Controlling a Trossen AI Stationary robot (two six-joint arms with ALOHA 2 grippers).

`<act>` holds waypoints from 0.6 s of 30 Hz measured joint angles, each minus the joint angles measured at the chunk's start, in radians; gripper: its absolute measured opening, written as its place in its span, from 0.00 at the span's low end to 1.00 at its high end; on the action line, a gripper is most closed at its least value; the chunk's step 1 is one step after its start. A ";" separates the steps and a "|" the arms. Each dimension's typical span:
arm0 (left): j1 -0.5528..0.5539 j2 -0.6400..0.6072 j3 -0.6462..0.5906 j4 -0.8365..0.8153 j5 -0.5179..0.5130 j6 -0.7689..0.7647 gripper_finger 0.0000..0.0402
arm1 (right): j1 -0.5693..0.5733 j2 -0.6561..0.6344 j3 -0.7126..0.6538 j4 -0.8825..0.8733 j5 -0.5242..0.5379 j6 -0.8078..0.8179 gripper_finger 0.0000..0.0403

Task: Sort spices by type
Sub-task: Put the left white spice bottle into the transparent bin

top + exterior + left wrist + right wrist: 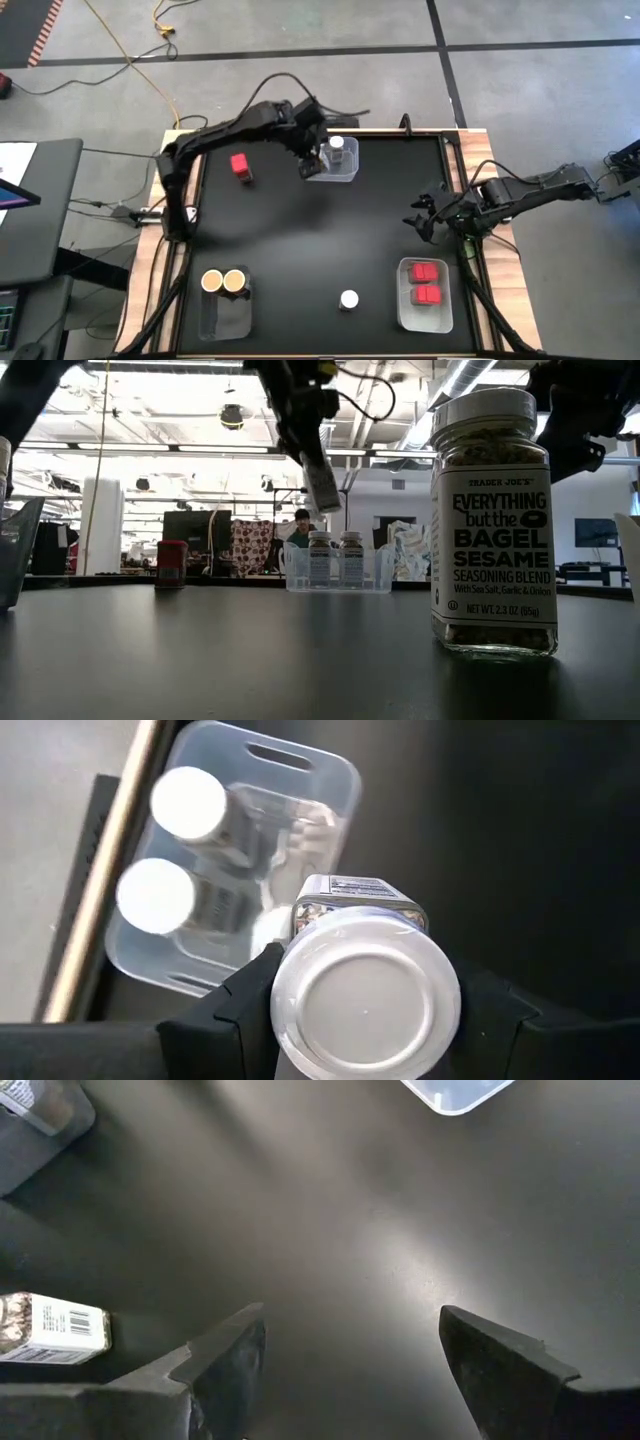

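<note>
A black table is being lit under warehouse lights; a white-lidded jar is being clamped by the left gripper, its label hidden, while the right gripper is being held wide, empty.

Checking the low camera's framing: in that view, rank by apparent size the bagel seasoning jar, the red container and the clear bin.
1. Bagel seasoning jar, far the largest, though it stands nearest the camera.
2. Clear bin.
3. Red container, smallest.
</note>
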State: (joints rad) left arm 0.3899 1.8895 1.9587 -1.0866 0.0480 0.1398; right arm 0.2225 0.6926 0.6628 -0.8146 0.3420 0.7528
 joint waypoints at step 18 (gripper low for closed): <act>0.088 0.212 0.182 -0.095 0.109 0.292 0.50 | -0.083 0.000 0.000 0.000 0.031 0.033 0.80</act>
State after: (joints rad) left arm 0.4779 2.1014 2.1402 -1.1813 0.1570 0.4314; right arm 0.1396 0.6926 0.6628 -0.8150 0.3729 0.7856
